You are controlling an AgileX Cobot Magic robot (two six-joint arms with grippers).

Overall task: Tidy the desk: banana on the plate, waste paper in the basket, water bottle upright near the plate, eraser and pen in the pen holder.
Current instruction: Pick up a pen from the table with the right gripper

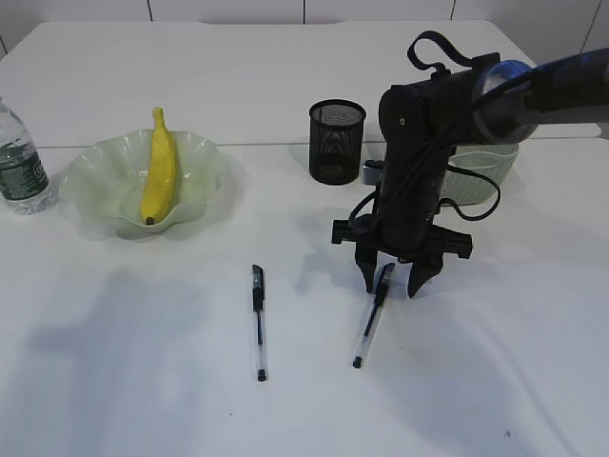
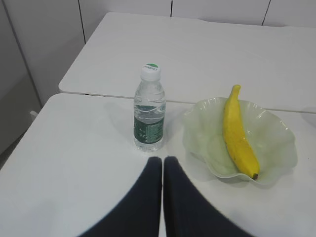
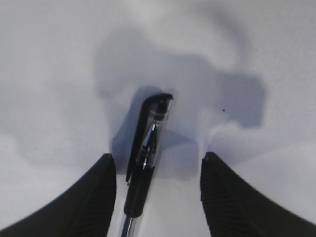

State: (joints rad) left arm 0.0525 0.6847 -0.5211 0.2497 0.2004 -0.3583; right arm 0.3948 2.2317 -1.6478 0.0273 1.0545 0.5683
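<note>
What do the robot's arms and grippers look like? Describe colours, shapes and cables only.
The right arm is matte black with a blue-and-silver band at one joint and black cables looped along it. The right gripper has a flat crossbar and two black tapered fingers with ribbed inner pads. The left gripper shows two smooth dark fingers.

The white desk [image 1: 124, 400] carries a pale green ruffled plate [image 1: 100, 186] at the left, with a clear water bottle [image 1: 19, 162] standing upright just beside it at the edge. A black mesh pen holder [image 1: 336, 141] stands near the middle, a sage-green basket [image 1: 485, 171] to its right. Two pens lie flat toward the front: one [image 1: 258, 322] near the centre, the other [image 1: 372, 326] to its right.
</note>
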